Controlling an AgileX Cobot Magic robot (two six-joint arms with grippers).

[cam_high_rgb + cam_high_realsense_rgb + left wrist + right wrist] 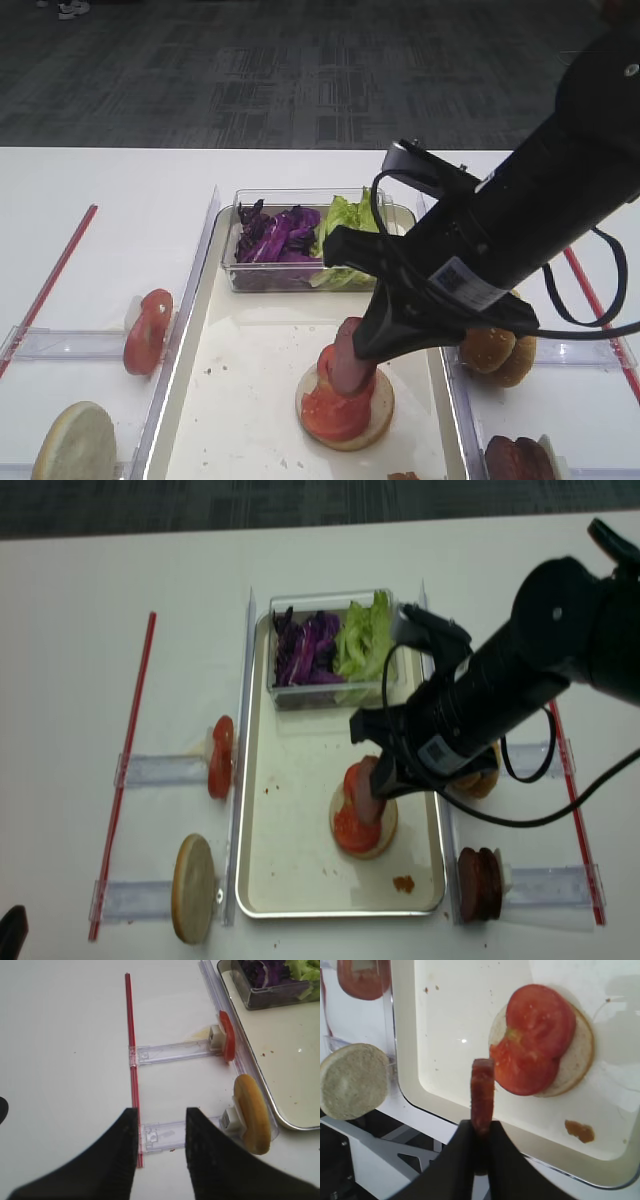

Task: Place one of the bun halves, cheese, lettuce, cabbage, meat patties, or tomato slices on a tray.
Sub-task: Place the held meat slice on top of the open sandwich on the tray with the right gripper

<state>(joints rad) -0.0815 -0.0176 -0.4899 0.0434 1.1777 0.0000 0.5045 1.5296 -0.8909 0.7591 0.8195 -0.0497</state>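
Blocking the tray's (190, 400) right side, the right gripper (481, 1132) is pinching a meat patty (482, 1095); upper-centre, a clear tub (275, 695) is holding cabbage (305, 648) and lettuce (365, 635); left gripper (161, 1132) gaping, empty.

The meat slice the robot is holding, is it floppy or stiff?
Probably fairly stiff: the meat patty stands on edge between the shut right gripper fingers without drooping. It looks thin, so likely light. Set on the glossy tomato slices, it might slide a little.
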